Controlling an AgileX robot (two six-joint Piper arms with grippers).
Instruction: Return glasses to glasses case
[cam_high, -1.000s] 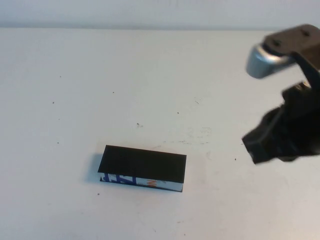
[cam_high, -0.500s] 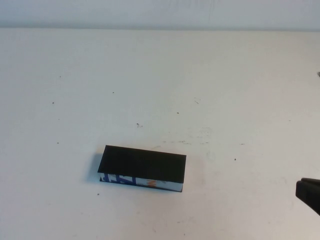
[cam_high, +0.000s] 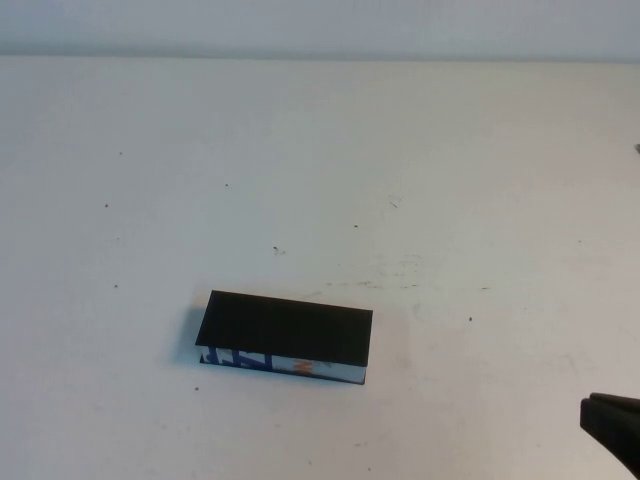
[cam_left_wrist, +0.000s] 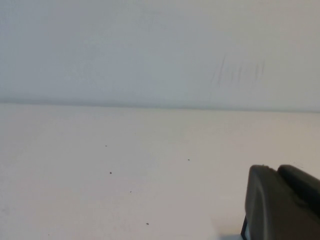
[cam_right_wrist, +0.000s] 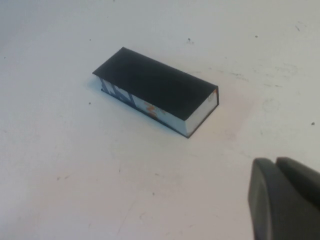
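Right pincer (cam_high: 612, 425) fully closed, empty, lower right corner of frame, well apart from shut glasses case (cam_high: 285, 337) lying lower centre on bare worktop (cam_high: 320, 180); left pincer (cam_left_wrist: 282, 205) fully closed, empty

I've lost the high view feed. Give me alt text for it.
A closed glasses case, black lid up, lies alone on the white table, left of centre. The right gripper, shut and empty, shows at the lower right edge, well clear of the case; no glasses or left gripper appear.

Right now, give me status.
Right gripper shut, empty, near table edge. Left gripper parked, empty. Glasses case closed; no glasses visible. Nothing in the way.
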